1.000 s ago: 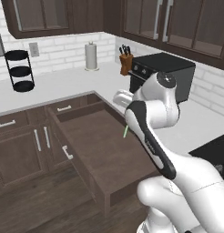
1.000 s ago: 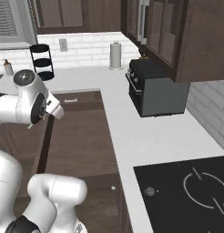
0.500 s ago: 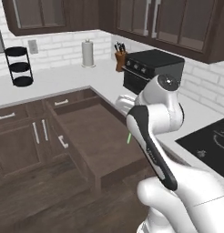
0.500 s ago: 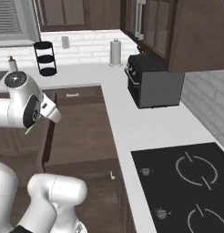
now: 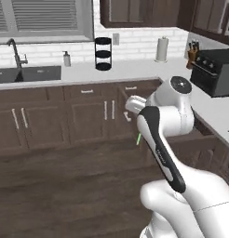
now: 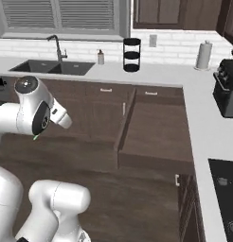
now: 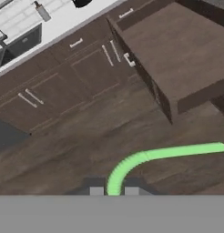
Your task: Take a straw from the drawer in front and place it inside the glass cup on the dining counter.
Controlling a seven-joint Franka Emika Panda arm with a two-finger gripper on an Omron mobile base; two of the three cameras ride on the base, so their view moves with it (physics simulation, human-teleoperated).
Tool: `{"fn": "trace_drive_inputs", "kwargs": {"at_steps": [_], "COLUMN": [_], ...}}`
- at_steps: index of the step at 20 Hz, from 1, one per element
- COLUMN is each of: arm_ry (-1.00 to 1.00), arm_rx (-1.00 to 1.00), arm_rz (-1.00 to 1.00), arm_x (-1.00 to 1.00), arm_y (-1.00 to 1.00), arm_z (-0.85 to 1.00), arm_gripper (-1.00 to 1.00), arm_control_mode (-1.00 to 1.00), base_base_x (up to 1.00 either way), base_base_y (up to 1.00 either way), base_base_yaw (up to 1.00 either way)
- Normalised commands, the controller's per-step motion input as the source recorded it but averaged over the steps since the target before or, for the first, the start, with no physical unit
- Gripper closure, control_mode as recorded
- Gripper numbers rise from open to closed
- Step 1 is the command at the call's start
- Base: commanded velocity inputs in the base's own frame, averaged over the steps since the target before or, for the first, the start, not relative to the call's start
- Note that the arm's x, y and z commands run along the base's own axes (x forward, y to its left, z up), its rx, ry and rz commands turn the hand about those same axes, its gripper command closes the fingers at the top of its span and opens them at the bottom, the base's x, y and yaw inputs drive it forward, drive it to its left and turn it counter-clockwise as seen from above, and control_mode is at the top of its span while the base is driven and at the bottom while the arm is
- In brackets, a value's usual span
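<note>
My gripper (image 7: pixel 114 191) is shut on the straw (image 7: pixel 168 154), a thin pale green stick that bends up from between the fingertips (image 7: pixel 96 191) and runs off to the right. A short bit of the straw (image 5: pixel 138 138) pokes out below my forearm in the left base view, and a tip of it (image 6: pixel 35 137) shows in the right base view. The drawer (image 6: pixel 156 130) stands pulled out, dark brown and empty inside, also seen from above (image 7: pixel 177 50). I hold the straw over the wood floor, to the left of the drawer. The glass cup and the dining counter are out of view.
A white worktop (image 5: pixel 135 69) runs along the wall with a sink (image 6: pixel 57 67), a black tiered stand (image 5: pixel 103 53), a paper towel roll (image 5: pixel 162 49) and a black toaster oven (image 5: pixel 216 69). A cooktop (image 6: pixel 225 189) sits at the right. Dark cabinet doors (image 5: pixel 84 116) line the floor.
The whole picture has swung as the base turned left: the sink and window have come into view and the drawer sits further right. The straw stays in my shut gripper.
</note>
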Motion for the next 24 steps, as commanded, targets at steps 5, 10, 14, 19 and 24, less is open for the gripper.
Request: {"fn": "trace_drive_inputs", "kwargs": {"at_steps": [5,10,14,19,24], "arm_ry": [0.0,0.0,0.0,0.0,0.0], "arm_rx": [0.0,0.0,0.0,0.0,0.0], "arm_rz": [0.0,0.0,0.0,0.0,0.0], "arm_x": [0.0,0.0,0.0,0.0,0.0], "arm_y": [0.0,0.0,0.0,0.0,0.0], "arm_z": [0.0,0.0,0.0,0.0,0.0], "arm_gripper": [1.0,1.0,1.0,1.0,1.0], "arm_control_mode": [1.0,1.0,1.0,1.0,1.0], "base_base_x": [0.0,0.0,0.09,-0.26,-0.73], "base_base_y": [0.68,0.58,0.34,0.36,0.46], "base_base_yaw": [0.78,0.75,0.67,0.55,0.39]}}
